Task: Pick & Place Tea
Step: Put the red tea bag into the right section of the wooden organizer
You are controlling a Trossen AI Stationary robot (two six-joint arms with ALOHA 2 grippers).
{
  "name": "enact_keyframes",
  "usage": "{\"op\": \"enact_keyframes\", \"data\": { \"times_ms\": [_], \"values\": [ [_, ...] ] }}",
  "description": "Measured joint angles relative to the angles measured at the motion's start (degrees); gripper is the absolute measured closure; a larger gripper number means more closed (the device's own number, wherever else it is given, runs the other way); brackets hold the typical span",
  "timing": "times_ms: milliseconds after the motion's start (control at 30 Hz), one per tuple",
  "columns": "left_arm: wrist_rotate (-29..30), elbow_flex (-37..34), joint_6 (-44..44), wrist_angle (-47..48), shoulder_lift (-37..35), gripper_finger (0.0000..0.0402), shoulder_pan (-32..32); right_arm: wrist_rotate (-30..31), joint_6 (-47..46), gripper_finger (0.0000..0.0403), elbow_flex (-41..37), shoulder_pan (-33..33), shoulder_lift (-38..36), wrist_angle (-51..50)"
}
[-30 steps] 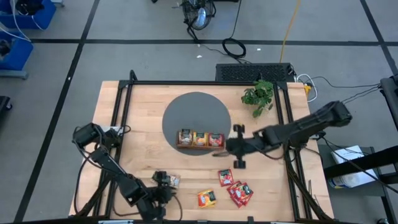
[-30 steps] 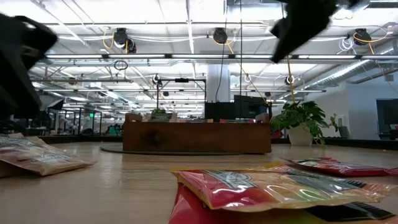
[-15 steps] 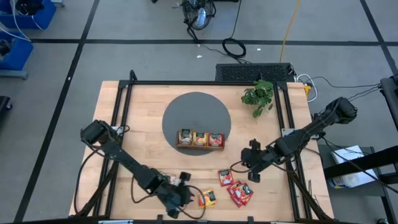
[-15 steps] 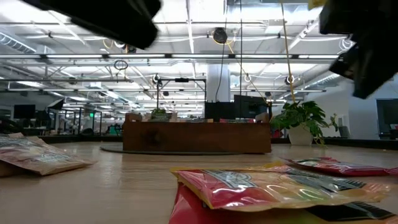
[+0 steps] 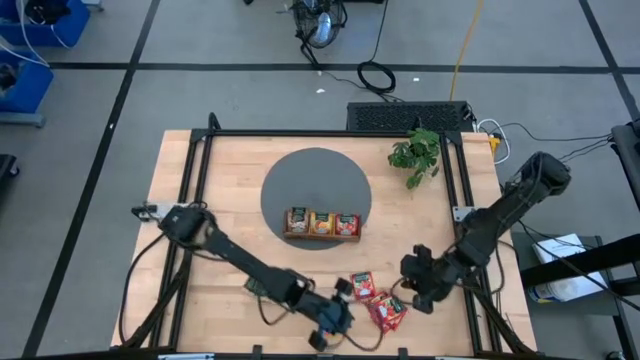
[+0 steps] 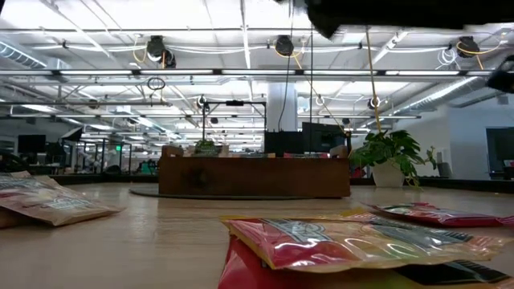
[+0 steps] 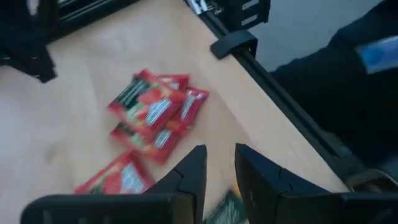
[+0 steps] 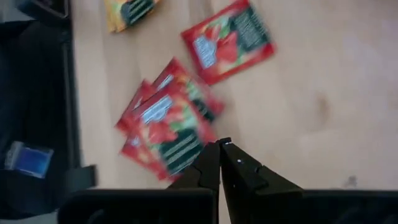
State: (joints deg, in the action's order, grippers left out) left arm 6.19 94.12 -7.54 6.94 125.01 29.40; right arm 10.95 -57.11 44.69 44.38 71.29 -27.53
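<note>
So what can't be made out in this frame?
- Orange-yellow sachet: in the high view the left pincer covers it; in the left wrist view it is cut off by the bottom edge behind the fingers.
- Pile of red sachets: overlap hides the count.
- Wooden tray: low view shows only its side, contents hidden.
- Sachet lettering: too blurred.

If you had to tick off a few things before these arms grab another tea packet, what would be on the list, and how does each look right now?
1. Left claw open and empty: ok.
2. Right claw shut, needs opening before a grab: not ok.
3. Red sachets lie within reach between both arms: ok.
4. Those red sachets overlap in a pile, so picking one alone is harder: not ok.
5. Wooden tray compartments have room left: cannot tell.
6. Arms clear of each other near the table's front edge: ok.
</note>
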Motion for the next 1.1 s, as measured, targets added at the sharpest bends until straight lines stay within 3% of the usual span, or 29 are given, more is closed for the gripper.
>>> {"op": "enact_keyframes", "data": {
  "times_ms": [267, 500, 633, 900, 1100],
  "values": [
    [0.2, 13.0, -3.3, -4.1, 10.5, 0.0314, -0.9, 10.0, -16.2, 0.0399, -3.6, 7.9, 0.5, 0.6],
    [-4.1, 18.5, -1.0, -2.7, 13.9, 0.0314, -3.7, 9.9, -13.3, 0.0381, -10.9, 8.2, 0.5, 17.1],
    [-7.2, 18.6, 2.3, -2.6, 14.8, 0.0314, -5.8, 8.0, -13.2, 0.0357, -15.0, 5.5, 0.5, 24.7],
    [-12.8, 18.1, 6.2, -4.4, 16.0, 0.0314, -7.4, 0.9, -15.6, 0.0295, -16.9, 1.0, 0.8, 24.8],
    [-14.5, 18.0, 8.1, -5.7, 17.6, 0.0314, -8.3, -3.6, -14.8, 0.0277, -16.9, -0.3, 2.3, 26.1]
  ]
}}
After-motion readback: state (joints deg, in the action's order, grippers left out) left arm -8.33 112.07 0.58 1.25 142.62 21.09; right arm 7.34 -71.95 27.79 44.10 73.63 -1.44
